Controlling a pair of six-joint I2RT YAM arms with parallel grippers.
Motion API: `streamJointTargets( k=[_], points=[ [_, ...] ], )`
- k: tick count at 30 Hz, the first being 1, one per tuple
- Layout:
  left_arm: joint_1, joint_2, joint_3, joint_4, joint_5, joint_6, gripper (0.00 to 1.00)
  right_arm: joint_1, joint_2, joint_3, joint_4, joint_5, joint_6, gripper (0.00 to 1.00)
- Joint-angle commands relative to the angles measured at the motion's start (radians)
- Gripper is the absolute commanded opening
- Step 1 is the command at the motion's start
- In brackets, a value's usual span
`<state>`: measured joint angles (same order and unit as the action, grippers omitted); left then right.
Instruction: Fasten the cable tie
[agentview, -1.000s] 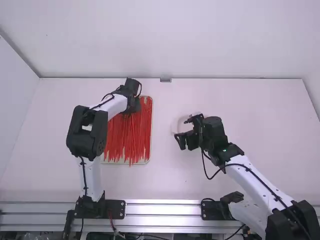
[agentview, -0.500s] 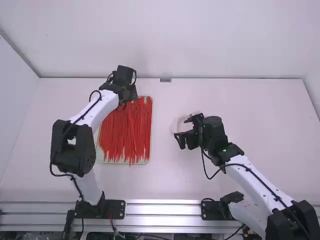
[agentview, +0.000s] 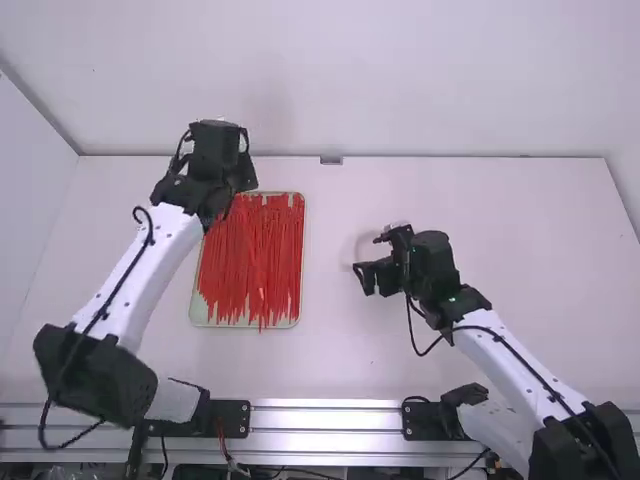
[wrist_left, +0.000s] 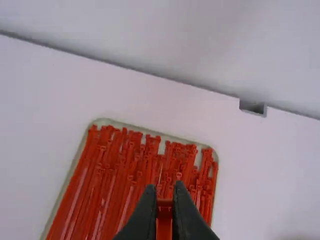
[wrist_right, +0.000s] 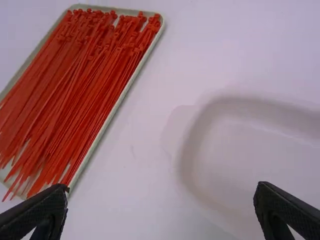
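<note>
arms (agentview: 150, 262): white links, black joints | cables (agentview: 410, 326): thin, black | left claw (wrist_left: 163, 201), right claw (agentview: 366, 278): black, two-finger

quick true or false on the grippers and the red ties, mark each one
1. The left gripper has its jaws shut on one red cable tie. True.
2. The right gripper has its jaws shut. False: they stand wide open.
3. The pile of ties lies straight on the bare table. False: it lies in a tray.
4. The tray is on the left arm's side of the table. True.
</note>
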<state>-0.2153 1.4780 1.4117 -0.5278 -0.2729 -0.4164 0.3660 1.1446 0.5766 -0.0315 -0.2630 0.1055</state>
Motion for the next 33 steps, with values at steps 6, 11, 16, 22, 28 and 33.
streamJointTargets(
  k=[6,11,16,22,28,33],
  points=[
    [-0.033,-0.262,-0.209,0.072,-0.054,0.001,0.02,0.021,0.007,0.032,0.025,-0.008,0.002,1.0],
    [-0.033,-0.417,-0.387,0.165,-0.052,-0.014,0.02,0.005,0.006,0.032,0.038,-0.042,0.003,1.0],
    [-0.033,-0.494,-0.521,0.28,0.039,-0.014,0.02,-0.016,0.006,0.032,0.079,-0.153,0.003,1.0],
    [-0.029,-0.516,-0.652,0.479,0.212,-0.014,0.02,-0.035,0.005,0.032,0.197,-0.327,0.003,1.0],
    [-0.027,-0.494,-0.683,0.581,0.314,-0.014,0.02,-0.063,0.006,0.032,0.325,-0.52,0.003,1.0],
    [-0.04,-0.463,-0.683,0.685,0.438,-0.015,0.02,-0.07,0.006,0.032,0.448,-0.559,0.116,1.0]
  ],
)
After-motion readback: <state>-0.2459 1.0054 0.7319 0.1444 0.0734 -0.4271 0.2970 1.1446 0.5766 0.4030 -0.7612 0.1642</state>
